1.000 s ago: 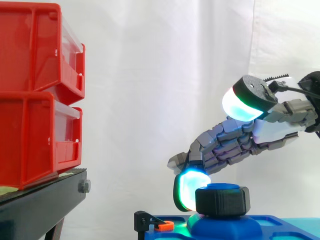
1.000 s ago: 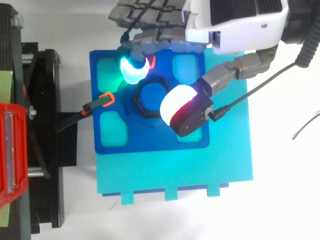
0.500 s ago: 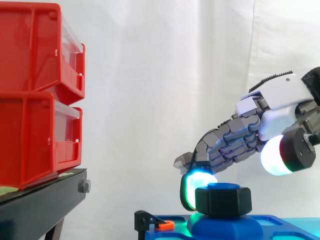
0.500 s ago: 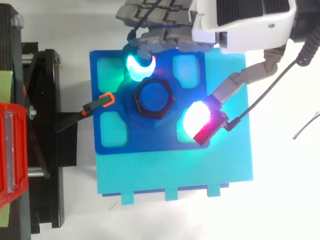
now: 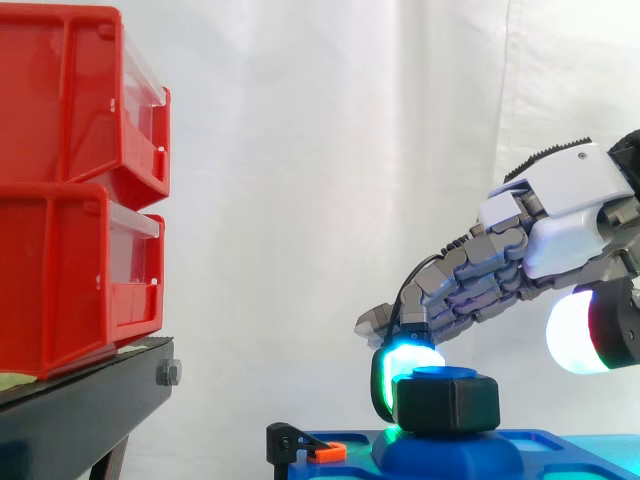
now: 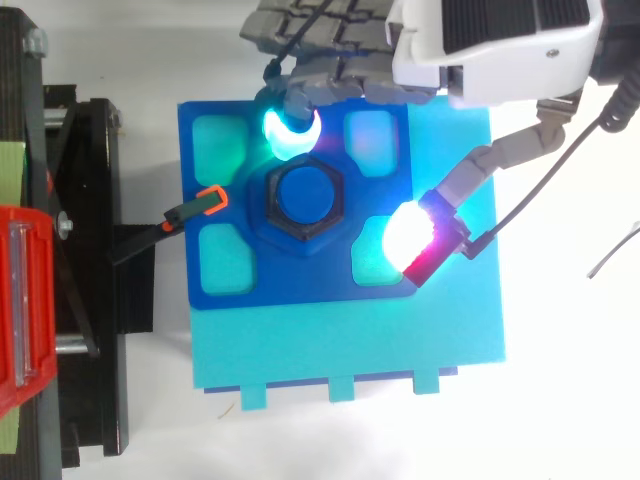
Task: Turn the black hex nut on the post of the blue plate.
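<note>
In the side view, the hand (image 5: 560, 215) is reaching in over the blue plate (image 5: 545, 447). The black nut (image 5: 447, 405) is sitting on the upright post (image 5: 440, 373), below the bent fingers and ahead of the palm. One cyan fingertip (image 5: 392, 380) is resting against the side of the nut farthest from the wrist. The thumb pad (image 5: 575, 335) is hanging on the wrist side, higher than the nut and clear of it.

In the top view, the nut (image 6: 270, 200) is lying between that fingertip (image 6: 288, 130), which is right at its rim, and the thumb pad (image 6: 408, 235), which is standing apart over the plate (image 6: 300, 285). The hand (image 6: 490, 45) is spread loose and is gripping nothing. The post (image 6: 307, 193) is pointing straight up, so any turn is going to run around that vertical line. The thumb probably needs to be closing onto the flat opposite the fingertip first.
</note>
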Motion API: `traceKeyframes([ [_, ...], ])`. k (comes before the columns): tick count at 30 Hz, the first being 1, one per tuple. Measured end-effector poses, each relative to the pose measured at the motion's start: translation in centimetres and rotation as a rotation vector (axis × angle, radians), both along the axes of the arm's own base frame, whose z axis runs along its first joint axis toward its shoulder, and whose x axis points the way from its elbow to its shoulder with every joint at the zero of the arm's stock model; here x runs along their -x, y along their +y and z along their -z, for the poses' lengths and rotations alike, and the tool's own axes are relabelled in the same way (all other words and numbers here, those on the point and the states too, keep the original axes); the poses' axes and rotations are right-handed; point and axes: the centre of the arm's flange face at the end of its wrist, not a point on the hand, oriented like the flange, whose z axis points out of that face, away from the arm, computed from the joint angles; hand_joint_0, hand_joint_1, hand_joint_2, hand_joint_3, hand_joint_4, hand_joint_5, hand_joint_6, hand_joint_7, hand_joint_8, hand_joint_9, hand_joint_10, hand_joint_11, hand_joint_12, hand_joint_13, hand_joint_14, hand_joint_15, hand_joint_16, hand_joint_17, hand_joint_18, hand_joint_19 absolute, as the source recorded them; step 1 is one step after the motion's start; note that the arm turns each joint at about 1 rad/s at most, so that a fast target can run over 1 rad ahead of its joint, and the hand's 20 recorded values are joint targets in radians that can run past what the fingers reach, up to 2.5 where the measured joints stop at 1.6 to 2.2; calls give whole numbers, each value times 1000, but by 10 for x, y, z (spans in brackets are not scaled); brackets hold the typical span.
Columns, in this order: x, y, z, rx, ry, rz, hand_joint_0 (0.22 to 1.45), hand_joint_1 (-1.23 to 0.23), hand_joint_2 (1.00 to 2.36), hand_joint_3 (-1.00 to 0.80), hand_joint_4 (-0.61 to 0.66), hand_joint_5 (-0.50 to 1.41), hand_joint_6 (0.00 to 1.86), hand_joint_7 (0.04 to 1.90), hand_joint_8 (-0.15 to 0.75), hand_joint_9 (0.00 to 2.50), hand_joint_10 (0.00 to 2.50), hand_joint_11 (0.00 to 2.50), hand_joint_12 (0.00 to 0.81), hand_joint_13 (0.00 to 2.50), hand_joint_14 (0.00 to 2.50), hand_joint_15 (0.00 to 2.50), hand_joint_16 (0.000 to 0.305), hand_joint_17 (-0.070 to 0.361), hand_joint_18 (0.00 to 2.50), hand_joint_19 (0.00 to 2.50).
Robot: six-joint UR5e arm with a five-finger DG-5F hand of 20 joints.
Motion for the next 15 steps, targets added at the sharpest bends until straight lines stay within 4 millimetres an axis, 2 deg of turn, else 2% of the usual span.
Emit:
traceKeyframes([
  [15,4,0,2,22,27,-6,367,-756,1000,-500,257,-251,503,985,215,1,0,0,381,31,0,0,55,124,0,0],
])
